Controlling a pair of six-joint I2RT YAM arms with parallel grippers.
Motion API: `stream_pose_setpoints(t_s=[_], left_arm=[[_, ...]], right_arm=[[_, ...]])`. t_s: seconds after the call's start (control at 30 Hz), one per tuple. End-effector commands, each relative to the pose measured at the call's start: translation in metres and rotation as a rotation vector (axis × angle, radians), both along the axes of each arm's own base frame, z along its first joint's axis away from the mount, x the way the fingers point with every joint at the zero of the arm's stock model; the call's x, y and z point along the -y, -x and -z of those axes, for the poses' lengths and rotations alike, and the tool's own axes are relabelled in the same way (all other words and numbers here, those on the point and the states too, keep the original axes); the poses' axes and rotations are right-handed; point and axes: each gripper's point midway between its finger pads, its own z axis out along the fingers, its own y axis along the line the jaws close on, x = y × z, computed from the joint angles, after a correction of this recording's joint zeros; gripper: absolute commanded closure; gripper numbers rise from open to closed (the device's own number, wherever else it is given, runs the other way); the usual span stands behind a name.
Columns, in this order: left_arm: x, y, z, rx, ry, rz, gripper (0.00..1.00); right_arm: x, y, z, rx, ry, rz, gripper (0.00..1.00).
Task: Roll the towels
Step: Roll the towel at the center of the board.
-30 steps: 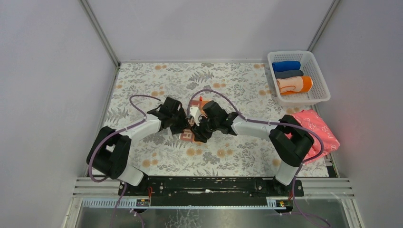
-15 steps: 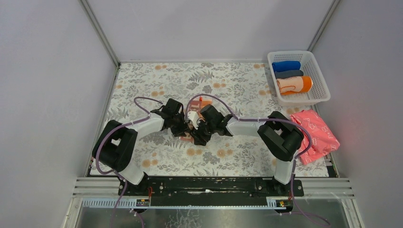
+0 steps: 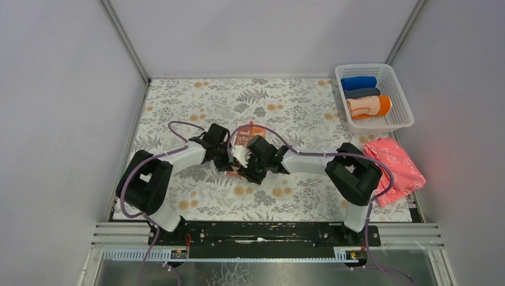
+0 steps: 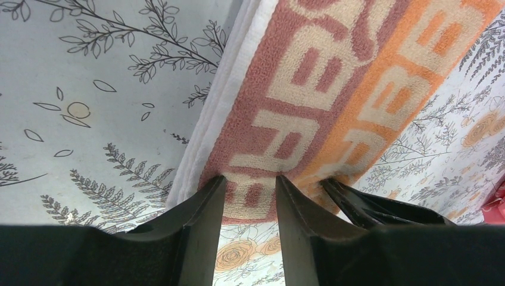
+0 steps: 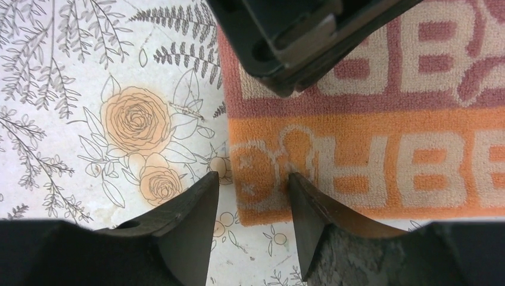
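Item: lettered towel (image 4: 333, 89), pale pile with orange and rust bands. It lies flat near the middle of the floral table (image 3: 178, 101), with its near edge under both my wrists. Companion item: orange-bordered towel (image 3: 369, 106), already rolled and lodged at the near end of the white basket (image 3: 400, 122) at the far right. Beside it are a dark grey roll (image 3: 362, 93) and a blue roll (image 3: 358, 83). A pink cloth (image 3: 396, 167) lies on the right, nearer than the basket, and is not my concern. Left gripper (image 4: 250, 179): fingers drawn half together astride the near edge, on the rust band; I cannot tell whether they pinch the pile or only press on it. Right gripper (image 5: 253, 179): fingers apart and unclenched, straddling a corner of the orange band, with the cloth flat between them and nothing grasped. Step in hand, as I judge it: catching the near hem to start the roll. Handling notes: take both grips on the same hem line, level with each other, so the first turn starts straight. Lift little, fold the hem tightly towards the far side, and keep my two sets of fingers from fouling, since they sit just beside one another. Risk: an uneven grip would likely give a cone rather than a roll.
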Motion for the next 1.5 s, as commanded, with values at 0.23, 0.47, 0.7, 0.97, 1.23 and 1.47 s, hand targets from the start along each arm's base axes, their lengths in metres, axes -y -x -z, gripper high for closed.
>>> stream_pose_setpoints(t_s=[0.23, 0.47, 0.7, 0.97, 1.23, 1.47], left_arm=[[-0.025, 0.019, 0.038, -0.091, -0.127, -0.005, 0.63], [-0.031, 0.017, 0.039, -0.099, -0.135, -0.026, 0.64], [-0.038, 0.001, 0.011, -0.035, -0.092, -0.088, 0.58], [-0.069, -0.002, -0.028, 0.058, -0.046, -0.243, 0.39], [-0.068, 0.027, -0.038, 0.037, 0.066, -0.282, 0.35], [-0.066, 0.052, -0.024, -0.016, 0.108, -0.313, 0.36]], right_arm=[[0.044, 0.018, 0.036, 0.023, 0.292, 0.002, 0.53], [0.046, 0.020, 0.044, 0.044, 0.362, -0.013, 0.81], [0.010, 0.031, 0.021, -0.071, 0.180, -0.008, 1.00], [-0.019, 0.038, -0.011, -0.415, -0.106, 0.026, 1.00], [-0.023, 0.035, -0.016, -0.705, -0.255, 0.132, 1.00], [-0.011, 0.027, 0.000, -0.896, -0.276, 0.281, 1.00]])
